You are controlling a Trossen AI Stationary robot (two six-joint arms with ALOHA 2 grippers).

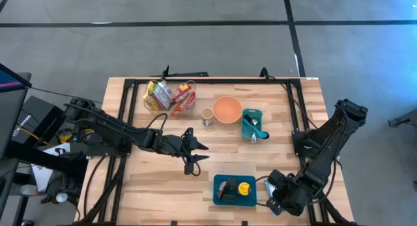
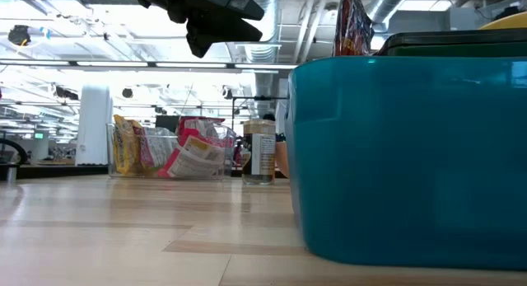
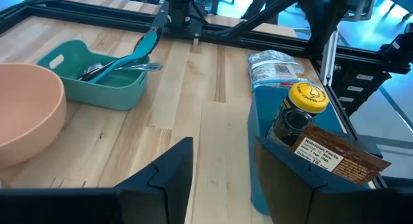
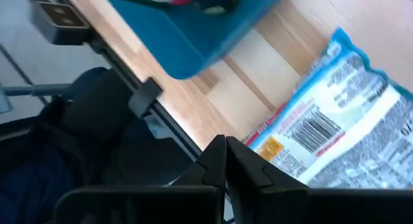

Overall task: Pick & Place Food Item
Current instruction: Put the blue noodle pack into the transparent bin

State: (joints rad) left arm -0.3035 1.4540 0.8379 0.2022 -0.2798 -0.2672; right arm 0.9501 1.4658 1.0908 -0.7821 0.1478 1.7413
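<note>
The right tool (image 4: 226, 161) is pinched shut with nothing in it, beside the snack bag (image 4: 335, 130) lying just right of the blue bin (image 1: 234, 190). The bag looks light, crinkly and slippery; an edge seam seems the best hold. The left tool (image 1: 193, 154) hangs half open, empty, left of the bin.

- You have a light wooden table (image 1: 156, 187) edged by a black metal frame (image 1: 215, 81).
- Your landmark is the peach bowl (image 1: 227, 109), resting on the table toward its far edge.
- Just beside the bowl stands a small jar (image 1: 207, 116).
- Beyond the jar, farther from the bowl, a clear bin (image 1: 171, 97) holds snack packets.
- On the bowl's other side, touching or nearly so, sits a small teal tray (image 1: 252, 124) with utensils.
- Well apart from the bowl, at the near edge, you see a blue bin (image 1: 234, 190).
- A blue-and-white packet (image 4: 342, 137) lies flat on the wood beside that blue bin.
</note>
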